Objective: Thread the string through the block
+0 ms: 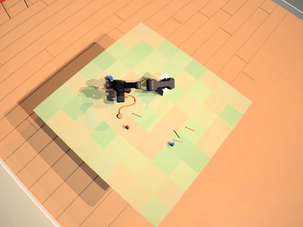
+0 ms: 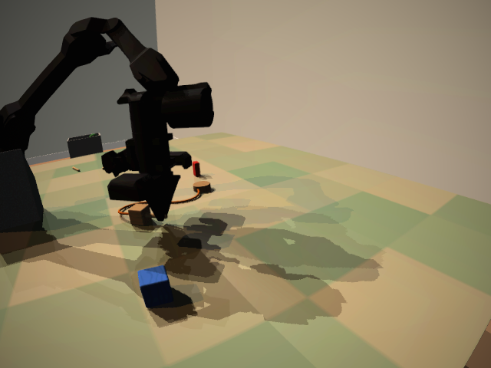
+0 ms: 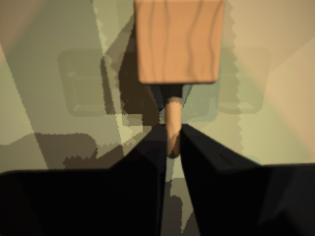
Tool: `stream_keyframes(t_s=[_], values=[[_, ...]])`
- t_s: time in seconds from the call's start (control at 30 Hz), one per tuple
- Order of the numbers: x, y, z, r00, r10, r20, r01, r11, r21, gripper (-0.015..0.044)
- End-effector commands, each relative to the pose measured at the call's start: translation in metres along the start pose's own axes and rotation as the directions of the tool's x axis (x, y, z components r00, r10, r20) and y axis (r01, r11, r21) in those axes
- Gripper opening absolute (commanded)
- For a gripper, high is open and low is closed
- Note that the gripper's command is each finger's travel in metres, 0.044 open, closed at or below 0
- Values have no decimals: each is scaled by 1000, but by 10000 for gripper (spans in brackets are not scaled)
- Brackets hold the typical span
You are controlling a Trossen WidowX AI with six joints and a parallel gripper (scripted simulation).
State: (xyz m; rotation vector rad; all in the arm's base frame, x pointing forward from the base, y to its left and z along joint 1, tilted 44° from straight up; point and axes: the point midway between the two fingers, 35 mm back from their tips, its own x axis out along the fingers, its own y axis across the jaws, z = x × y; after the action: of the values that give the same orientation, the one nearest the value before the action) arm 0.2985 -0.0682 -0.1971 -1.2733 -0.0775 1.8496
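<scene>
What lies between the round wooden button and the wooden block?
The orange string curves from the button toward the block in the top view.

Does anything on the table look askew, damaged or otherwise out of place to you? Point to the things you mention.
Nothing stands out as wrong. The orange string [image 1: 135, 100] [image 2: 176, 201] curves loosely without a visible knot, the round wooden button [image 1: 119, 116] [image 2: 202, 185] lies flat, and the gripper [image 3: 171, 132] is shut on the stick [image 3: 173, 113] beside the wooden block [image 1: 126, 94] [image 2: 138, 215] [image 3: 179, 41].

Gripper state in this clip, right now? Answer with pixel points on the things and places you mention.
Gripper [image 1: 126, 95] [image 2: 161, 218] [image 3: 171, 132]: closed on the stick [image 3: 173, 115], near the end that sticks out from the wooden block [image 1: 126, 94] [image 2: 138, 215] [image 3: 179, 41].
</scene>
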Motion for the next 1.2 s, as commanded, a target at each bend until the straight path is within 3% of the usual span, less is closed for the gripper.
stream_keyframes(t_s=[0.0, 1.17], values=[[2, 1, -6, 1000, 0, 5, 0, 1000, -2, 0], [1, -1, -51, 1000, 3, 2, -3, 1000, -3, 0]])
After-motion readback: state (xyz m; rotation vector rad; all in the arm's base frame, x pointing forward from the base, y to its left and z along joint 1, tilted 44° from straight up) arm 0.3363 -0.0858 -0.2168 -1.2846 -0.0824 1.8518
